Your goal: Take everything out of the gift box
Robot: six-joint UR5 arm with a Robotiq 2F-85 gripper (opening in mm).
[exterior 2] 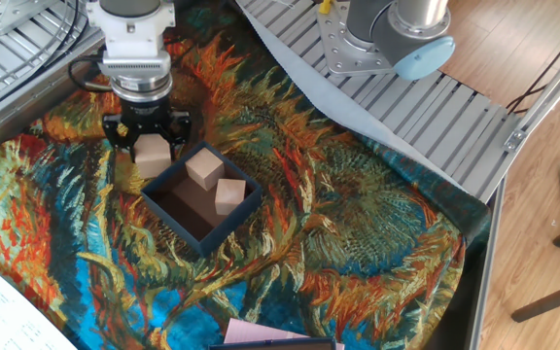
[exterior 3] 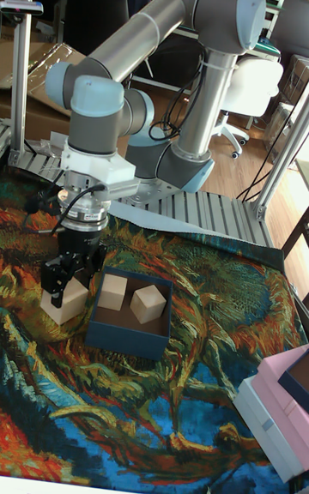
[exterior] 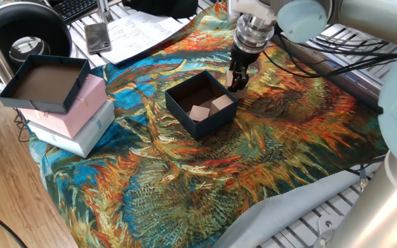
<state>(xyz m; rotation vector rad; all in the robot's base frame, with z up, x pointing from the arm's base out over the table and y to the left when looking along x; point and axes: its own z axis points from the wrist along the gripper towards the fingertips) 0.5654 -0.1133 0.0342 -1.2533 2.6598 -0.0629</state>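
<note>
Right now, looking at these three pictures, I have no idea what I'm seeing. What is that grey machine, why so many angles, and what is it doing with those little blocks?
The grey machine is a robot arm; at its tip sits a gripper, a clamp with two fingers. Three fixed cameras watch the same table from different sides, and the tall picture also shows the arm's full bend.

The table is covered with a colourful painted cloth. On it stands a small dark gift box with two wooden cubes inside. A third cube is outside the box, right beside its wall, between the gripper's fingers, low at the cloth. Whether it already rests on the cloth is hard to tell.

At the cloth's edge are a pink box stacked on a white box, with a dark lid on top.
</note>
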